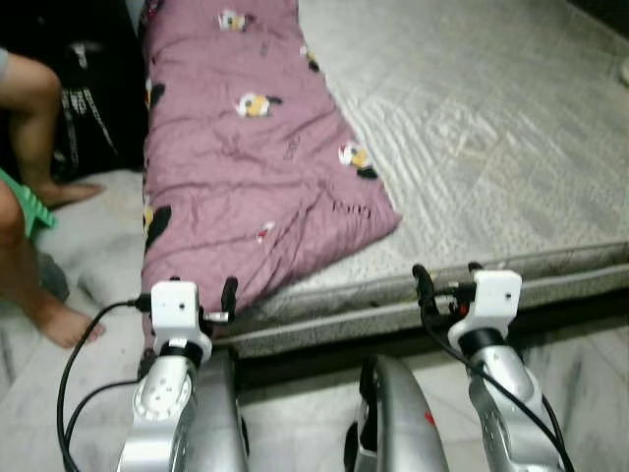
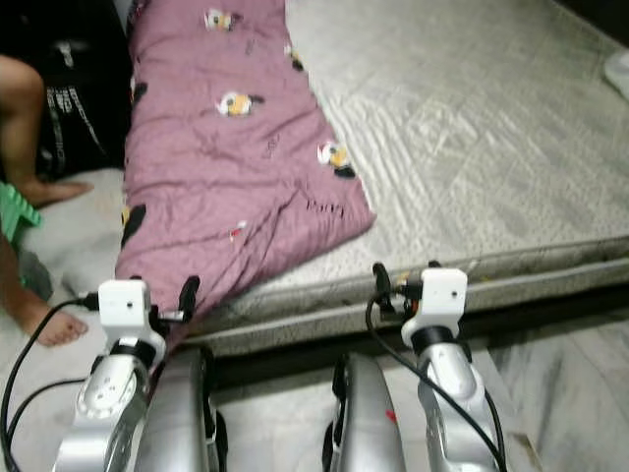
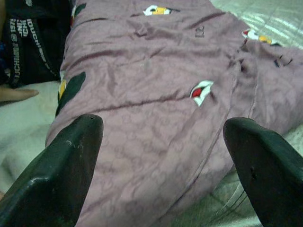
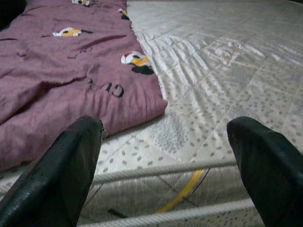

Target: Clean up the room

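1. Lying along the left side of a grey quilted mattress (image 1: pixel 491 128) is a mauve quilt (image 1: pixel 236 167) printed with small cartoon figures; it runs from the far end of the bed to the near edge.
2. The quilt's near left part spills over the mattress edge toward the floor, while its near right corner rests flat on the mattress top.
3. The left gripper (image 1: pixel 201 295) is held up just in front of the near, overhanging part of the quilt, its black fingers (image 3: pixel 71 165) spread wide with nothing between them; the wrist view looks straight onto the purple fabric.
4. The right gripper (image 1: pixel 447 280) is raised at the near edge of the mattress, right of the quilt, fingers (image 4: pixel 71 165) likewise wide apart and empty.
5. In the right wrist view, the mattress's piped edge and a yellow strip run below the fingers, with the quilt's corner beyond one of them.
6. A person's bare legs and feet (image 1: pixel 59 320) stand on the pale floor at the far left, beside something green (image 1: pixel 25 206).
7. A dark bag (image 3: pixel 28 42) with white lettering sits left of the quilt.
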{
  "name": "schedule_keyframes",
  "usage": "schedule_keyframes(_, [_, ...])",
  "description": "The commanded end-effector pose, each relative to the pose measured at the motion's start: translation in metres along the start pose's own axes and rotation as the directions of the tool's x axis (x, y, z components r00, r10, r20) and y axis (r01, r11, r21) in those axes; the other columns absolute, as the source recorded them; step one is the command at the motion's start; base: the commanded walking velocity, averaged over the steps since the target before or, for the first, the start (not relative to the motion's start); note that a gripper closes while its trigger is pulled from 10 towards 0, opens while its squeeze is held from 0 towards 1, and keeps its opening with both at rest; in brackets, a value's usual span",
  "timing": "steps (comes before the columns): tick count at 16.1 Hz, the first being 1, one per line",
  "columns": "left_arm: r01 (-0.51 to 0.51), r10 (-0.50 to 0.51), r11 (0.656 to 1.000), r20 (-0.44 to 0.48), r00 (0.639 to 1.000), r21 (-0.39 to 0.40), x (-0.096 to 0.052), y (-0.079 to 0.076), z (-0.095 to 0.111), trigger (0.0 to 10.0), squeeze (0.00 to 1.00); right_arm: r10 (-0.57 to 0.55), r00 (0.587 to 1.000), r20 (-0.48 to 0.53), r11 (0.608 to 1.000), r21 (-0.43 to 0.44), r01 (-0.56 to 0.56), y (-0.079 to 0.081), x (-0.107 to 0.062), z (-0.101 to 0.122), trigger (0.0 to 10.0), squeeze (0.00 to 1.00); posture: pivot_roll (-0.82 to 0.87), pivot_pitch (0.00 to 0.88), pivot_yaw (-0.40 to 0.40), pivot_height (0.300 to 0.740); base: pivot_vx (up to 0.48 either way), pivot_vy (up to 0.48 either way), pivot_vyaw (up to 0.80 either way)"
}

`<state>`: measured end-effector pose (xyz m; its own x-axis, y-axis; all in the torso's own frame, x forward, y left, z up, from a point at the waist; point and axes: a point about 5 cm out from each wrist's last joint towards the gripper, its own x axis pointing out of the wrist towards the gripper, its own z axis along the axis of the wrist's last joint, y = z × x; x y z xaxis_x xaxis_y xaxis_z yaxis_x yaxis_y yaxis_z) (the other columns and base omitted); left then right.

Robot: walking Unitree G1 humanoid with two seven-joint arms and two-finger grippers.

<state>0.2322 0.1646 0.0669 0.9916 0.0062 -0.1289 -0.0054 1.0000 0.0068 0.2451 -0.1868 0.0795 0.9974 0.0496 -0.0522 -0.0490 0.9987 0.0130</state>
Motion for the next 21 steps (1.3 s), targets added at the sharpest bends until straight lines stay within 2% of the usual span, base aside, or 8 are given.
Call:
schedule_keyframes(1, [-0.006,0.006,1.0,-0.002,1.0,0.002,-0.002,0.003,0.001,10.0,0.0,0.01,1.0,0.003,1.0,-0.008,-0.01,0.001,0.001,0.003,10.0,0.0,-0.04,0.151,-0.032,0.553,0.0,0.0,0.0])
schedule_keyframes(3, [-0.003,0.003,1.0,0.0,1.0,-0.006,-0.002,0.0,0.003,10.0,0.0,0.05,0.999,0.009,0.998,-0.036,-0.049,0.004,0.004,0.006,10.0,0.0,-0.04,0.166,-0.033,0.553,0.0,0.0,0.0])
schedule_keyframes(6, [0.001,-0.001,1.0,0.0,1.0,-0.01,-0.004,0.0,0.006,10.0,0.0,0.08,0.997,0.023,0.996,-0.044,-0.079,0.009,0.005,0.011,10.0,0.0,-0.03,0.185,-0.033,0.553,0.0,0.0,0.8])
schedule_keyframes(9, [0.014,-0.014,1.0,-0.001,1.0,-0.021,-0.01,0.006,0.009,10.0,0.0,0.102,0.994,0.025,0.994,-0.034,-0.101,0.013,0.004,0.014,10.0,0.0,-0.02,0.2,-0.033,0.553,0.0,0.0,0.0])
schedule_keyframes(13, [0.028,-0.028,0.999,0.009,1.0,-0.027,-0.013,0.007,0.016,10.0,0.0,0.128,0.991,0.042,0.991,-0.032,-0.127,0.019,0.006,0.021,10.0,0.0,-0.01,0.217,-0.037,0.553,0.0,0.0,0.0])
schedule_keyframes(14, [0.029,-0.029,0.999,0.005,1.0,-0.022,-0.015,0.011,0.018,10.0,0.0,0.183,0.982,0.057,0.982,-0.065,-0.179,0.026,0.007,0.026,10.0,0.0,0.01,0.226,-0.037,0.553,0.251,0.0,0.0])
schedule_keyframes(17, [0.03,-0.03,0.999,0.0,1.0,-0.009,-0.016,0.018,0.02,10.0,0.0,0.203,0.977,0.061,0.978,-0.061,-0.199,0.032,0.012,0.029,10.0,0.0,0.02,0.24,-0.03,0.553,0.185,0.0,0.0])
schedule_keyframes(21, [0.042,-0.042,0.999,-0.007,0.999,-0.013,-0.016,0.012,0.024,10.0,0.0,0.222,0.974,0.055,0.973,-0.069,-0.218,0.033,0.019,0.031,10.0,0.0,0.03,0.261,-0.021,0.553,0.0,0.0,0.0])
